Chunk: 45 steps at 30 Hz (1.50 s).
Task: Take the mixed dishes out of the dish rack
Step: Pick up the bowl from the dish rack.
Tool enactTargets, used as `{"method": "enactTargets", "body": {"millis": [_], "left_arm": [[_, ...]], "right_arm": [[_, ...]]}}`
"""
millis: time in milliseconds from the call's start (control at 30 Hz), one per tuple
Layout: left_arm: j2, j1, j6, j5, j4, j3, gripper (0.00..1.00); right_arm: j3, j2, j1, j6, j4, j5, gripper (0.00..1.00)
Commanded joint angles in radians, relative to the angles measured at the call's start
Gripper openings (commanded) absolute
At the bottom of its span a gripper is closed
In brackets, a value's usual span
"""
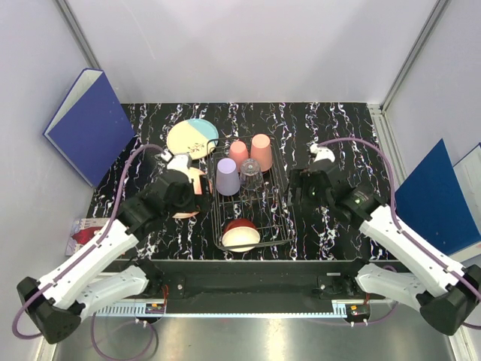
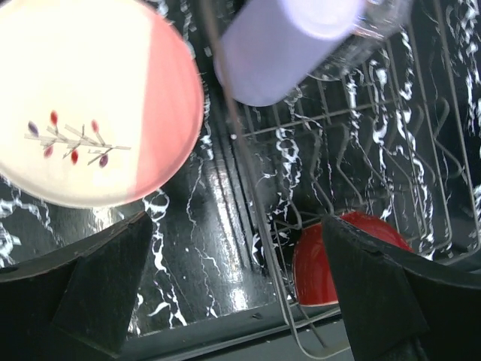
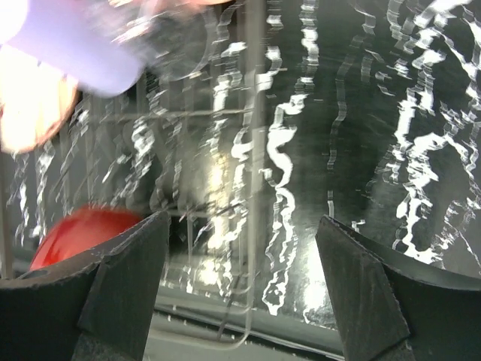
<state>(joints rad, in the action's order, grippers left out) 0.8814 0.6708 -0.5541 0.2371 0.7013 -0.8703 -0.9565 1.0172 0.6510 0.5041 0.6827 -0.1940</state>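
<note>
Dish rack [image 1: 275,216] holds the red bowl [image 1: 240,233]; left fingers [image 2: 98,282] and right fingers [image 3: 124,282] spread, empty.

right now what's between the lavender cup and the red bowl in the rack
Only bare wire prongs of the dish rack, no dish, between the lavender cup and the red bowl. The top view shows it best.

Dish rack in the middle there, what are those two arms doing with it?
Two robot arms are unloading the wire dish rack. A blue-and-cream plate and a pink-and-cream plate lie on the table left of it. A lavender cup, two salmon-pink cups, a clear glass and a red bowl sit inside. The left gripper and the right gripper are open and empty beside it.
</note>
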Motion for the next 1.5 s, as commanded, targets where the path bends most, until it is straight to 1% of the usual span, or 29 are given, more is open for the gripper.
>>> {"method": "enactTargets", "body": {"millis": [0,67,133,233,300,333,367,400,433,467,567,600,667,833,1067,1267,1300,1433,1467], "left_arm": [[0.007,0.151,0.091,0.168,-0.043,-0.064,0.99],[0.027,0.220,0.140,0.171,-0.045,-0.073,0.99],[0.042,0.259,0.177,0.140,-0.052,-0.073,0.99],[0.057,0.295,0.252,0.116,-0.072,-0.081,0.97],[0.047,0.315,0.347,0.062,-0.101,-0.073,0.97],[0.018,0.341,0.386,0.038,-0.155,-0.047,0.97],[-0.004,0.360,0.475,0.012,-0.186,-0.029,0.98],[-0.059,0.378,0.524,-0.030,-0.219,-0.009,0.99],[-0.082,0.409,0.555,-0.035,-0.274,0.026,0.99],[-0.102,0.411,0.636,-0.047,-0.293,0.037,0.99],[-0.104,0.412,0.762,-0.142,-0.300,0.057,0.99],[-0.076,0.412,0.785,-0.184,-0.295,0.060,0.99],[-0.049,0.420,0.833,-0.211,-0.290,0.079,0.99],[0.019,0.440,0.870,-0.292,-0.322,0.116,0.98],[0.053,0.454,0.899,-0.295,-0.359,0.137,0.97],[0.103,0.454,0.927,-0.239,-0.378,0.162,0.94],[0.119,0.454,0.927,-0.184,-0.396,0.169,0.94],[0.151,0.452,0.925,-0.136,-0.430,0.186,0.90],[0.163,0.452,0.927,-0.112,-0.439,0.188,0.86]], "right_arm": [[-0.054,-0.067,0.088,-0.061,0.021,-0.088,0.88],[-0.031,-0.104,0.095,-0.067,0.005,-0.079,0.89],[-0.001,-0.132,0.096,-0.081,-0.018,-0.067,0.90],[0.018,-0.166,0.098,-0.091,-0.031,-0.052,0.91],[0.022,-0.167,0.096,-0.091,-0.031,-0.047,0.92],[0.024,-0.167,0.096,-0.091,-0.029,-0.047,0.92],[0.022,-0.167,0.096,-0.088,-0.031,-0.045,0.92],[0.024,-0.169,0.098,-0.085,-0.029,-0.042,0.93],[0.024,-0.170,0.096,-0.082,-0.031,-0.044,0.93],[0.027,-0.180,0.096,-0.078,-0.035,-0.044,0.93],[0.033,-0.192,0.096,-0.069,-0.044,-0.032,0.93],[0.036,-0.195,0.096,-0.067,-0.045,-0.027,0.93],[0.039,-0.200,0.096,-0.061,-0.046,-0.024,0.93],[0.045,-0.221,0.096,-0.055,-0.040,-0.024,0.94],[0.052,-0.224,0.096,-0.049,-0.028,-0.033,0.94],[0.059,-0.215,0.096,-0.041,-0.040,-0.022,0.94],[0.061,-0.213,0.096,-0.042,-0.043,-0.021,0.94],[0.064,-0.212,0.095,-0.041,-0.045,-0.024,0.94],[0.067,-0.212,0.096,-0.039,-0.046,-0.025,0.95]]}}
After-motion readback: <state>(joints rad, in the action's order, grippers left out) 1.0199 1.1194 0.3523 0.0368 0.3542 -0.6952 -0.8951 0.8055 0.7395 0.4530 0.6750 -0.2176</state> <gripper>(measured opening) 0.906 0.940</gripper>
